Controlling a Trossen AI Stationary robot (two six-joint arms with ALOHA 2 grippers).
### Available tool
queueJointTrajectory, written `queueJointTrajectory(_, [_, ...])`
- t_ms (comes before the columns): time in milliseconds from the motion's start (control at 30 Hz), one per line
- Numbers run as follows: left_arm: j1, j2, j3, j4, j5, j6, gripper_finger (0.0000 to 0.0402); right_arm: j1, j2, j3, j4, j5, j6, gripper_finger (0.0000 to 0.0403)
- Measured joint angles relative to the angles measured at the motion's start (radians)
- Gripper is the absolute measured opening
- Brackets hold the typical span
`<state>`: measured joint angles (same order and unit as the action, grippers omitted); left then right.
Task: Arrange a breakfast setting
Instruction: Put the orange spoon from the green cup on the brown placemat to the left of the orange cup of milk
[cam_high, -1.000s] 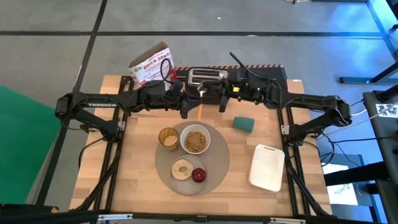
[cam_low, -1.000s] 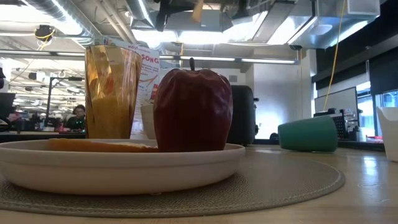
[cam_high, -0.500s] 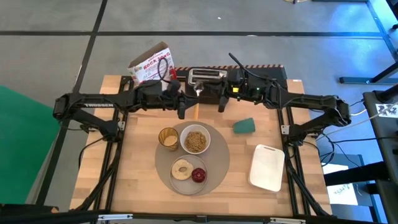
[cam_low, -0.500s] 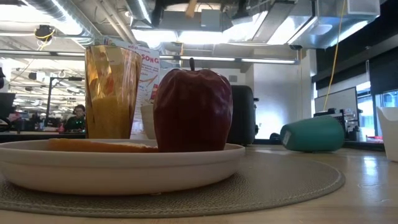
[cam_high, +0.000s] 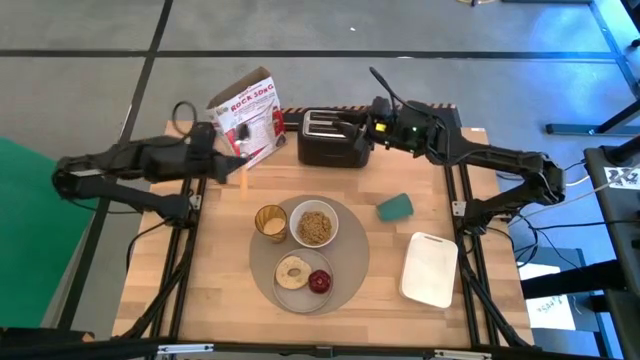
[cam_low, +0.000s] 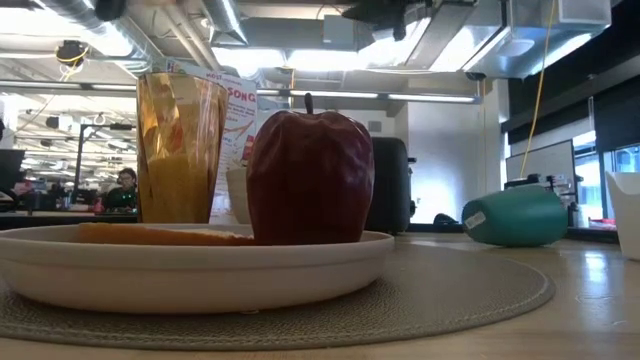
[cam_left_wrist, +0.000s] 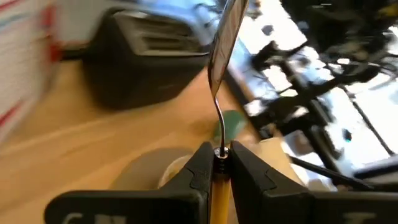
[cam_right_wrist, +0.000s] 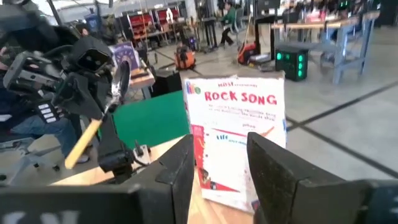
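The round grey-beige placemat (cam_high: 345, 268) lies on the table. On it stand the amber cup (cam_high: 270, 221), the white bowl (cam_high: 314, 226) of cereal, and the small white plate (cam_high: 303, 272) with the bagel (cam_high: 294, 271) and the red apple (cam_high: 319, 282). My left gripper (cam_high: 236, 166) is over the table's far left part, in front of the cereal bag (cam_high: 245, 112), shut on a utensil with a yellow wooden handle (cam_high: 243, 181) and a metal head (cam_left_wrist: 227, 37). My right gripper (cam_high: 372, 124) is open and empty over the black toaster's (cam_high: 335, 140) right end. My left gripper pinches the utensil between its two fingers at the top of the yellow handle (cam_left_wrist: 219, 163), where the thin metal neck starts. The fingers lie across the utensil. The utensil is lifted clear of the table, with the handle (cam_right_wrist: 81, 144) slanting down below the fingers and the metal head above them.
A teal cup (cam_high: 393, 206) lies on its side right of the placemat. A white rectangular tray (cam_high: 430, 268) lies at the near right. The toaster and the cereal bag stand along the far edge. Bare wood shows at the left of the placemat.
My left gripper has carried the utensil from in front of the toaster toward the table's left edge. My right gripper has drawn back from the same spot toward the far edge, over the toaster. The teal cup has rolled a little toward the right.
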<state>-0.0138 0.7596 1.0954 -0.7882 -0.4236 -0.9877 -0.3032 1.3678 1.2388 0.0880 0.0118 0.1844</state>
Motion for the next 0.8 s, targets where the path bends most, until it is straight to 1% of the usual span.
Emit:
queueJointTrajectory(67, [-0.064,-0.026,-0.001,-0.115,-0.086,-0.103,0.0027,-0.021,0.0,0.0,-0.017,-0.014,0.008,0.014])
queueJointTrajectory(133, [-0.116,-0.039,-0.026,-0.171,-0.144,-0.196,0.0027,-0.038,0.0,0.0,-0.02,-0.022,0.02,0.014])
queueJointTrajectory(233, [-0.163,-0.052,-0.105,-0.173,-0.166,-0.298,0.0027,-0.055,0.0,0.0,-0.036,-0.022,0.023,0.014])
queueJointTrajectory(333, [-0.189,-0.054,-0.206,-0.141,-0.159,-0.405,0.0027,-0.066,0.0,0.0,-0.042,-0.023,0.023,0.014])
queueJointTrajectory(400, [-0.207,-0.053,-0.269,-0.122,-0.137,-0.469,0.0027,-0.066,0.0,0.0,-0.043,-0.023,0.021,0.014])
queueJointTrajectory(600, [-0.276,-0.072,-0.417,-0.068,-0.076,-0.609,0.0027,-0.066,0.0,0.0,-0.048,-0.023,0.015,0.0141])
queueJointTrajectory(700, [-0.313,-0.074,-0.5,0.011,-0.061,-0.692,0.0027,-0.066,0.0,0.0,-0.061,-0.023,-0.007,0.0141])
queueJointTrajectory(800, [-0.343,-0.075,-0.599,0.145,-0.045,-0.775,0.0027,-0.066,0.0,0.0,-0.072,-0.023,-0.01,0.014])
